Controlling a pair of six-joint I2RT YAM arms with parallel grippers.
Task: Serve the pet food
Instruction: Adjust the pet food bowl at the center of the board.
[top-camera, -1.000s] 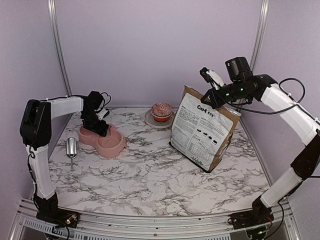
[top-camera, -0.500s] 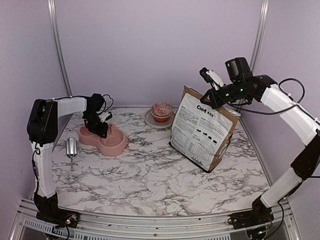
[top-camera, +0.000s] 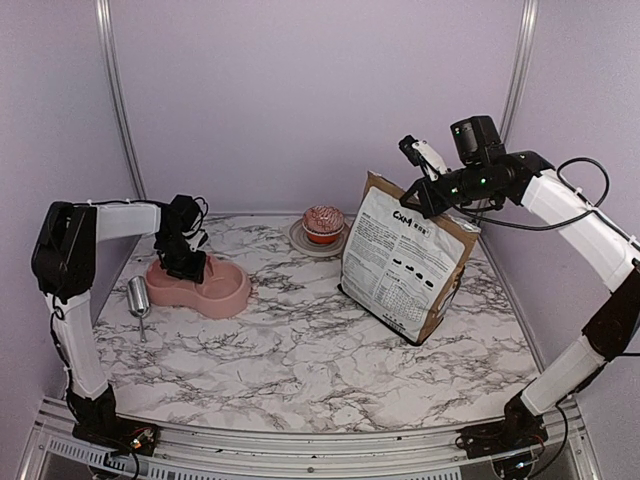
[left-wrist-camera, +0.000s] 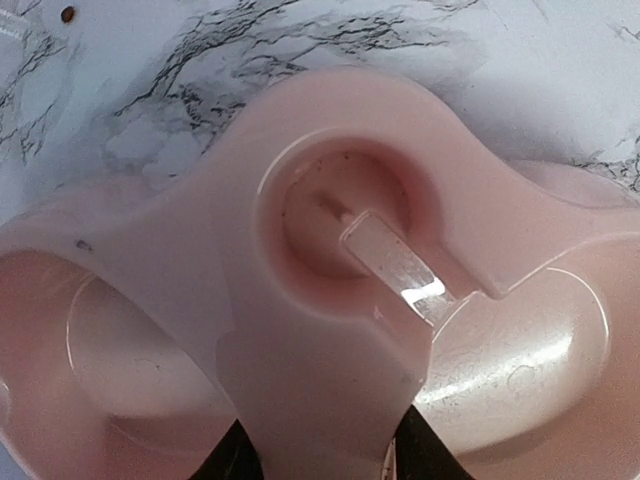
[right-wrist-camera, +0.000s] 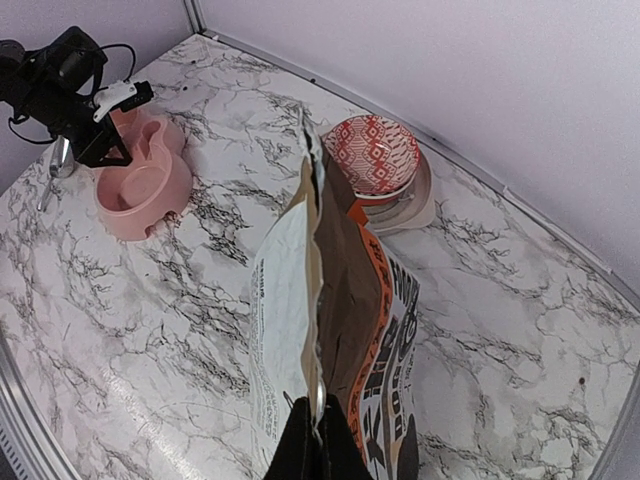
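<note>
left gripper (top-camera: 186, 266) is clamped on the narrow waist of the pink feeder dish (top-camera: 222, 290) (smooth moulded plastic, two shallow basins and a round socket in the middle with a clear strip lying across it). both basins look glossy, just a few fine specks in them. right gripper (right-wrist-camera: 318, 440) is pinched tight on the top edge of the paper bag (top-camera: 400, 265). the bag is stiff kraft paper with a white printed front and brown sides, standing tilted on the marble-look table (top-camera: 300, 370). the only pet food (left-wrist-camera: 68, 14) i can make out is one tiny round reddish-brown pellet on the tabletop near the dish. can't see into the bag. a shiny metal scoop (top-camera: 140, 297) lies just left of the dish, and a red-patterned bowl (top-camera: 323, 222) sits on a saucer (top-camera: 300, 241) at the back.
</note>
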